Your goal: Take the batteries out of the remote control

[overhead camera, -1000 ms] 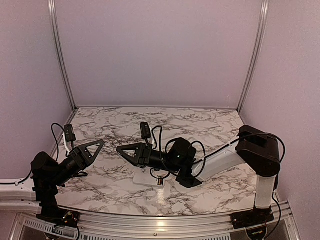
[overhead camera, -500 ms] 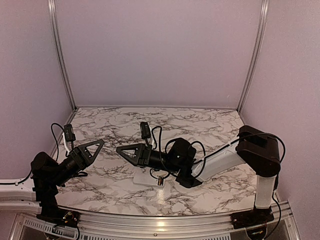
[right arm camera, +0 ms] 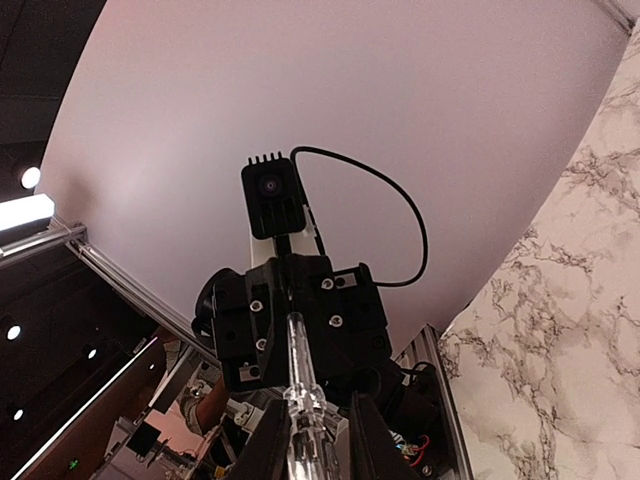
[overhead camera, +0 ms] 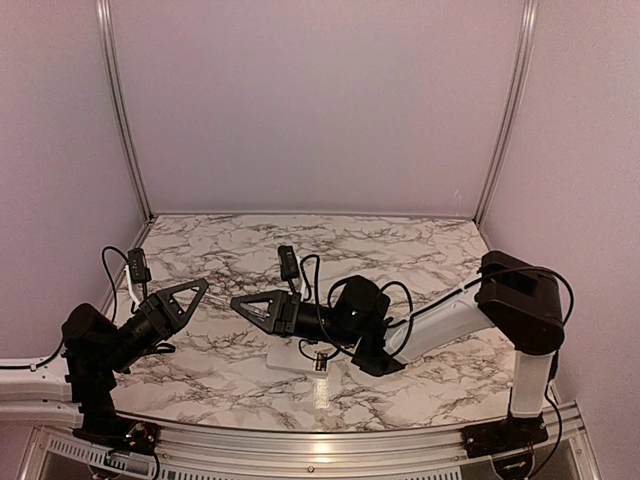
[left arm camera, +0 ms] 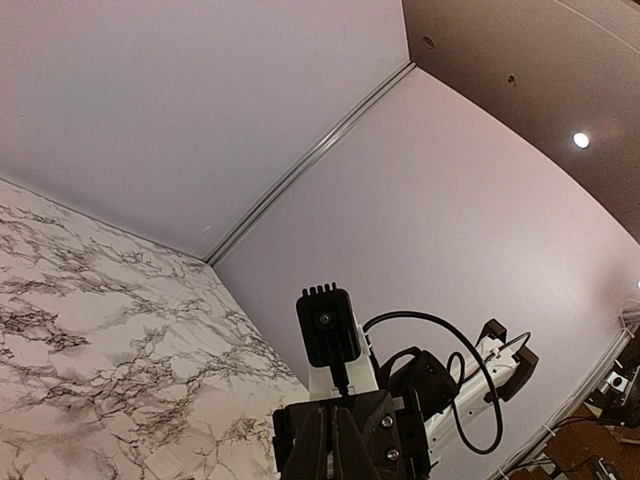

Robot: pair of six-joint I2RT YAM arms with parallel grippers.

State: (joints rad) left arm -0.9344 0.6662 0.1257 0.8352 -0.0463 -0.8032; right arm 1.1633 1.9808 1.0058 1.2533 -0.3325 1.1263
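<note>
white-grey veined marble tabletop (overhead camera: 420, 250), matte lilac walls (overhead camera: 320, 100). left gripper (overhead camera: 198, 288) pinched closed, right gripper (right arm camera: 314, 425) closing on a clear glassy stick (right arm camera: 297, 380). flat white remote control (overhead camera: 288, 357) lower centre, tiny gold battery (overhead camera: 320, 364) just beside it.

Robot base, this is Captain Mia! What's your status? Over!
Left gripper shut, raised. Right gripper closing on clear stick. Remote control flat on table, gold battery at its edge. Right arm overhangs it.
</note>
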